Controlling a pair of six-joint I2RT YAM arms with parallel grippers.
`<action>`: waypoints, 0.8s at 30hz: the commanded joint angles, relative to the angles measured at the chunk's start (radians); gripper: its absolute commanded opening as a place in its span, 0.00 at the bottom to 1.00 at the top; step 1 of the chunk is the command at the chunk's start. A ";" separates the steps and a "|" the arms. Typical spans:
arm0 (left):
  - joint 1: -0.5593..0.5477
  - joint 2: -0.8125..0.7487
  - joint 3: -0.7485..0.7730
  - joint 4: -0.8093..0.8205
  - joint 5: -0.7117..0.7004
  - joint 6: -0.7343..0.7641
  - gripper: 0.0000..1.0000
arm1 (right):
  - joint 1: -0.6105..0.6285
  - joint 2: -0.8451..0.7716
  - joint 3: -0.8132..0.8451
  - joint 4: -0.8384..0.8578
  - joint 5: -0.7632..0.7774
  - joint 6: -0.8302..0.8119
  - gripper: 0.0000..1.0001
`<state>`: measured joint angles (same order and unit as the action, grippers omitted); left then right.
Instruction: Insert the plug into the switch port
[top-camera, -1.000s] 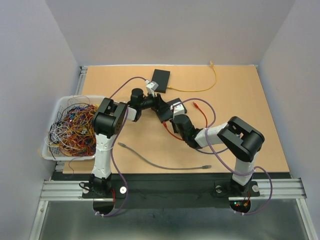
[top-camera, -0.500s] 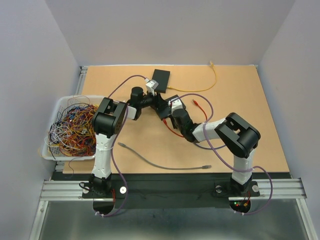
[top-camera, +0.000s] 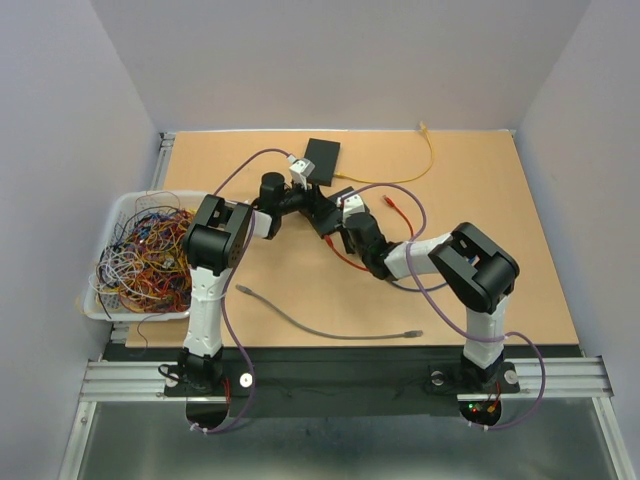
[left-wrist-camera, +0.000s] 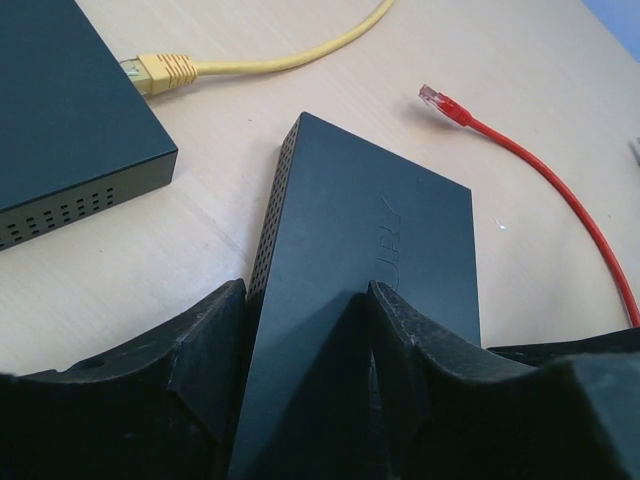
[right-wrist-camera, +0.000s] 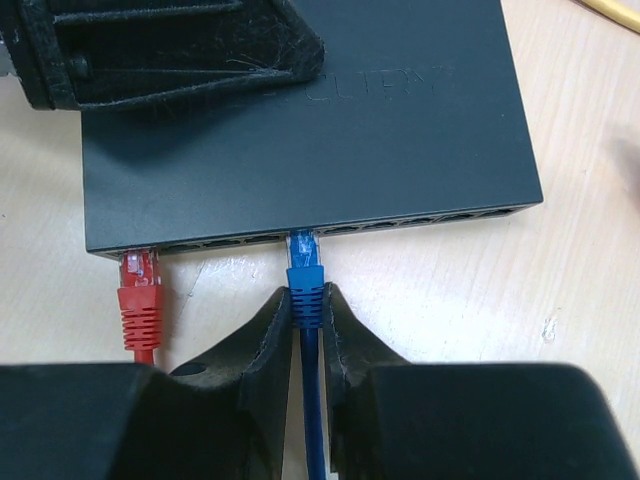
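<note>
Top view: left hand (top-camera: 312, 203) and right hand (top-camera: 343, 228) meet mid-surface (top-camera: 500, 250) at the switch (top-camera: 327, 216). Second black box (top-camera: 322, 160) sits just behind it, with a yellow cable (top-camera: 400, 178) running off to the right. Bin (top-camera: 120, 210) of tangled cables at the left edge. Grey cable (top-camera: 320, 328) lies loose near the arm bases.

Left wrist: left hand (left-wrist-camera: 305, 300) steadies the switch (left-wrist-camera: 380, 230), one finger over its top face, the other by its left side. Second black box (left-wrist-camera: 60, 110) is near its far corner but not touching it, yellow plug (left-wrist-camera: 160, 70) in its side. Free end of a red cable (left-wrist-camera: 560, 190) lies on the surface to the right.

Right wrist: right hand (right-wrist-camera: 305, 305) pinches the blue plug (right-wrist-camera: 305, 270) by its boot. The plug's tip is at a port mouth on the switch (right-wrist-camera: 330, 130) front face; can't tell if it's seated. Red plug (right-wrist-camera: 140, 290) sits in a port further left.
</note>
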<state>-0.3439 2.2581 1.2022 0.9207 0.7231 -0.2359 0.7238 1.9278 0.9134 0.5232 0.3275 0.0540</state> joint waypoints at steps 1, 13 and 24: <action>-0.078 0.012 -0.012 -0.099 0.251 -0.040 0.62 | -0.020 -0.015 0.021 0.225 -0.050 0.030 0.00; -0.017 0.015 -0.092 0.151 0.282 -0.215 0.65 | -0.006 -0.055 -0.079 0.239 -0.074 0.073 0.00; 0.008 -0.084 -0.226 0.293 0.199 -0.241 0.65 | 0.009 -0.107 -0.110 0.216 0.018 0.098 0.41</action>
<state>-0.3149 2.2501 1.0542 1.1629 0.7856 -0.3790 0.7280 1.8843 0.8028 0.6296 0.2966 0.1173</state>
